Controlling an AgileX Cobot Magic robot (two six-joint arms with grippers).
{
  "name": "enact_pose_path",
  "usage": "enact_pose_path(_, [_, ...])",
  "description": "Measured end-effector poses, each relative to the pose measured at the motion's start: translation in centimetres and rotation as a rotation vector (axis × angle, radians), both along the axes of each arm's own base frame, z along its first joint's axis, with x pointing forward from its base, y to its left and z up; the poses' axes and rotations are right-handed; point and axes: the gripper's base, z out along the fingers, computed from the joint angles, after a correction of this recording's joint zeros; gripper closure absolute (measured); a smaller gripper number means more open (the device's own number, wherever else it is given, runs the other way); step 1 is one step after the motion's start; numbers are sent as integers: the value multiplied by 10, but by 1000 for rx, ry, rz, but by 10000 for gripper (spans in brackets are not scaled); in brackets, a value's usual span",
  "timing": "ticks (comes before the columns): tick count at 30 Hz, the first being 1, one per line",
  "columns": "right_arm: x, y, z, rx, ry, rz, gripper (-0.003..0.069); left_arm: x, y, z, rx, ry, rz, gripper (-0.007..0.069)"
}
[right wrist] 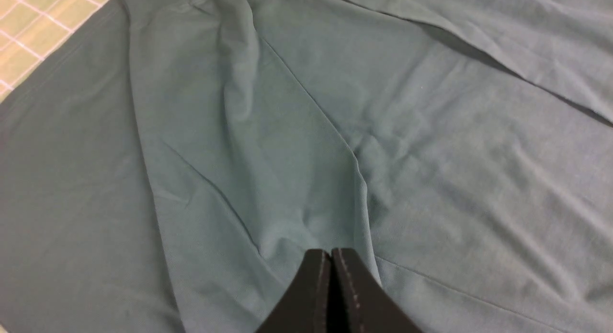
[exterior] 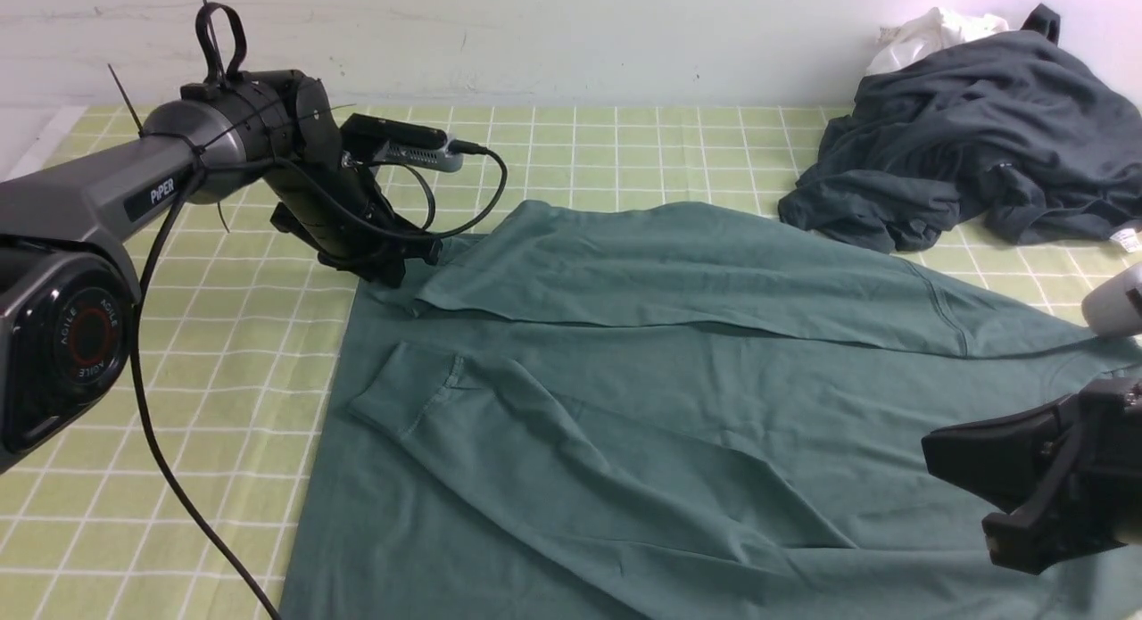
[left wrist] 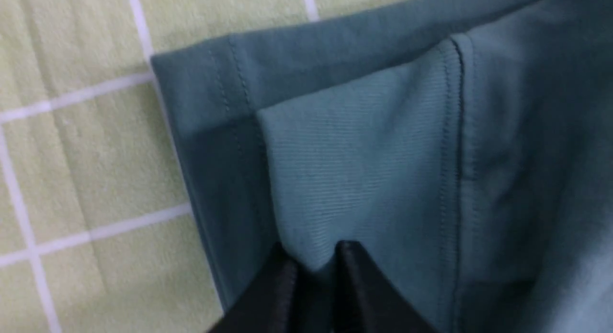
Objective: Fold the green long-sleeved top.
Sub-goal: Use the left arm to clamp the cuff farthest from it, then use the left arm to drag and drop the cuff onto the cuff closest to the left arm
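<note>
At upper left, a corner of the green top (exterior: 678,406), spread mid-frame on the tabletop (exterior: 223,352), is pinched by the nearly closed left gripper (exterior: 393,268). At lower right, the right gripper (exterior: 937,455) is seen fully closed; hold unconfirmed. Pinch looks shallow: corner may be dropped on lift.

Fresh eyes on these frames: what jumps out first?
The green long-sleeved top dominates, spread across the checked mat with both sleeves laid in over the body. The left gripper pinches fabric at its far left corner, while the right gripper is shut over the cloth at the near right. A dark heap of clothes sits at the far right.
</note>
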Motion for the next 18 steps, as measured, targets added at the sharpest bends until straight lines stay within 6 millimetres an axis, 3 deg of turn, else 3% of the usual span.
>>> enact_pose_path(3, [0,0,0,0,0,0,665,-1,-1,6,9,42,-13,599])
enact_pose_path(11, [0,0,0,1,0,0,665,0,-21,80,8,16,-80,605])
enact_pose_path(18, [0,0,0,0,-1,4,665,-33,-37,149,-17,-78,-96,605])
